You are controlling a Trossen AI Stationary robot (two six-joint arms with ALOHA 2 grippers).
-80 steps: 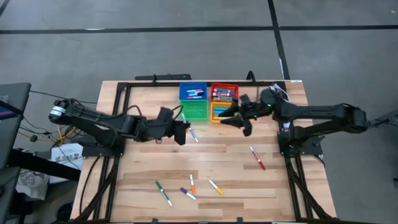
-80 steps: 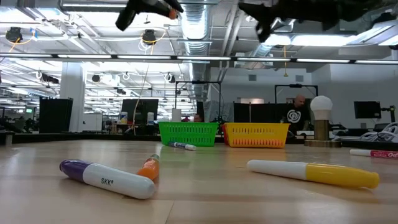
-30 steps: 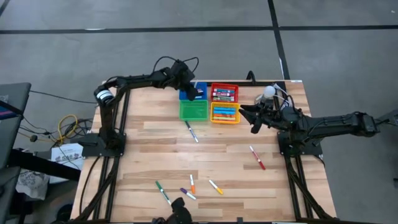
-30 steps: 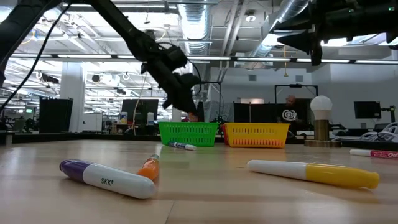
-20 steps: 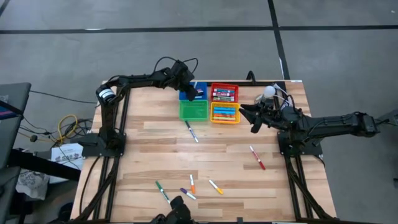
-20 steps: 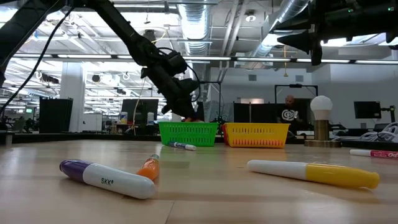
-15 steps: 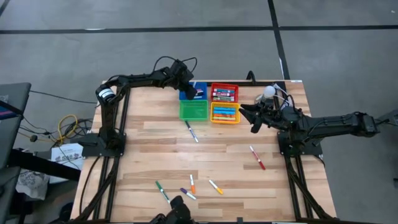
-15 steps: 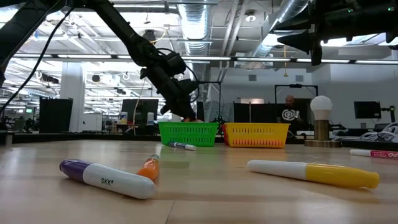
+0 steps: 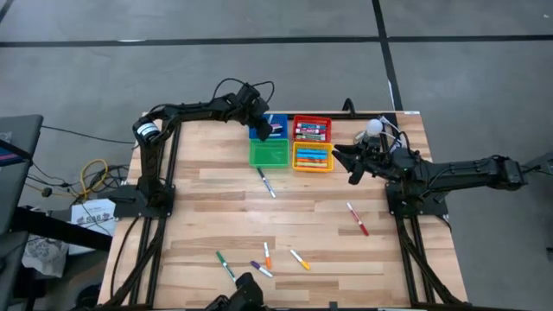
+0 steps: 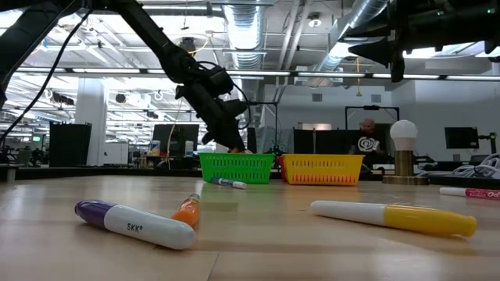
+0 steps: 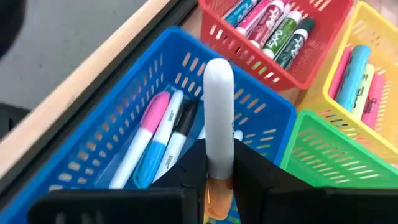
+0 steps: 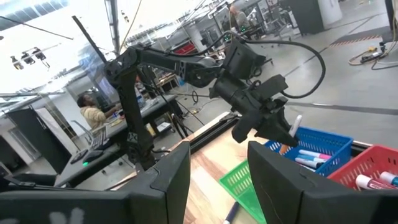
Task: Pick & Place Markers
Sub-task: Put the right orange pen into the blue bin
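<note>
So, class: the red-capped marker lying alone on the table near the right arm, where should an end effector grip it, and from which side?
Grip the red-capped marker mid-barrel, coming straight down from above. It lies flat on the bare table, slanted, with nothing beside it, so the fingers should probably straddle its thin width, set across its long axis.

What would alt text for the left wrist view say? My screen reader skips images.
The left gripper is shut on a white marker with an orange cap, holding it over the blue bin, which already contains pink, blue and black-capped markers. Red, yellow and green bins sit beside it.
</note>
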